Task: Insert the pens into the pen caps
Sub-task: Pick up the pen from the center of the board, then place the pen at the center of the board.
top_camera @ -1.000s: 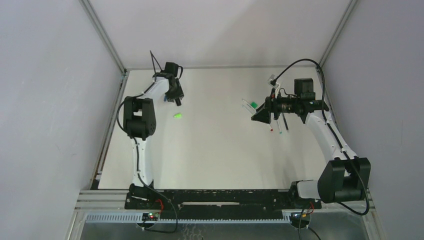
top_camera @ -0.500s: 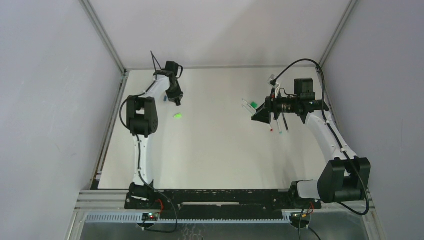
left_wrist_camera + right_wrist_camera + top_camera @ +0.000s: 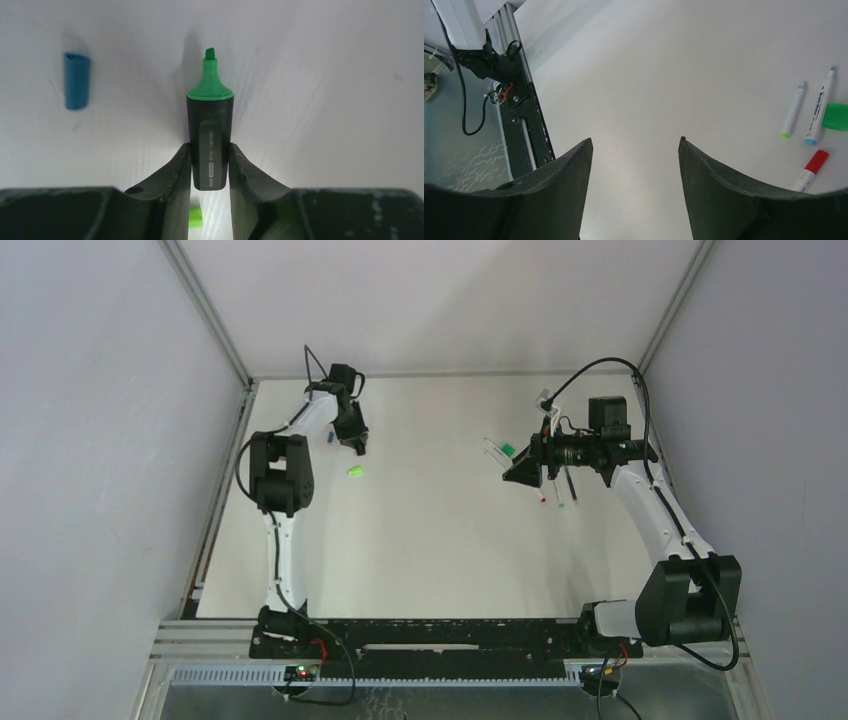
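In the left wrist view my left gripper is shut on a thick black marker. Both fingers press its sides, and its bare green tip points away over the white table. A blue pen cap lies to the marker's left. A bright green cap shows blurred between the fingers, below the marker's end. From above, the left gripper is at the far left, with the bright green cap just in front of it. My right gripper is open with nothing in it. Thin white pens and a green cap lie to its right.
A white pen with a red end and one with blue ends lie beside the right gripper. Grey walls close in the table on three sides. The black rail with the arm bases runs along the near edge.
The left gripper's fingers have narrowed onto the black marker, and the left arm has shifted slightly. The right arm has not moved.
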Controlling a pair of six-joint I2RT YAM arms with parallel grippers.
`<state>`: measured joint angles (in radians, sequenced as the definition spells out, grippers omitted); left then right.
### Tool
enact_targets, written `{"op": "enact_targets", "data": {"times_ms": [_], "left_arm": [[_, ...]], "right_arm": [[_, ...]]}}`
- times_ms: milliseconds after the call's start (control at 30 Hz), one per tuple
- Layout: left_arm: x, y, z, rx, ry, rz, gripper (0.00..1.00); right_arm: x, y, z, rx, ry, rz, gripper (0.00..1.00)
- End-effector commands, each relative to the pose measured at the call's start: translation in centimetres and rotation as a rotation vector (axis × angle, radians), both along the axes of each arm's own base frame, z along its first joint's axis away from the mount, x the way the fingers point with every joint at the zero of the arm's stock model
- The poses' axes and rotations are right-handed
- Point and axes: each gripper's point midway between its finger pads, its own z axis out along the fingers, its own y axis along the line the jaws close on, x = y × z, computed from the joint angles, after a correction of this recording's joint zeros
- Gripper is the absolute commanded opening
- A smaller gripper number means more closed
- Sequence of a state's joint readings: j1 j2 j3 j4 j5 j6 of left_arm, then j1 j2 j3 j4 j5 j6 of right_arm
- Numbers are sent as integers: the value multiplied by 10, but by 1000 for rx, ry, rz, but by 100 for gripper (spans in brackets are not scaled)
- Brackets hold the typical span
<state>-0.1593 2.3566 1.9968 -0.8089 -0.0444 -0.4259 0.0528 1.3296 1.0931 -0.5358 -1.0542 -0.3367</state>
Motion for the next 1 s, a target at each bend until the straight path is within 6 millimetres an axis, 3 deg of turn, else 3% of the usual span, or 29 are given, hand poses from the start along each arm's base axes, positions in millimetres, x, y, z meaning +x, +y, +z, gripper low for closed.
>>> {"op": "enact_targets", "data": {"times_ms": [0, 167, 467, 967], "left_arm": [[-12, -34, 62, -86, -127, -168, 23], [-51, -75, 80, -132, -175, -297, 21], [-135, -145, 66, -259, -246, -395, 20], [-229, -194, 51, -220, -360, -435, 20]], "right_arm": [[-1, -1, 16, 7, -66, 12, 71], [-5, 0, 17, 15, -65, 25, 70], [-12, 6, 16, 51, -38, 71, 68], [-7, 14, -5, 27, -13, 49, 67]]}}
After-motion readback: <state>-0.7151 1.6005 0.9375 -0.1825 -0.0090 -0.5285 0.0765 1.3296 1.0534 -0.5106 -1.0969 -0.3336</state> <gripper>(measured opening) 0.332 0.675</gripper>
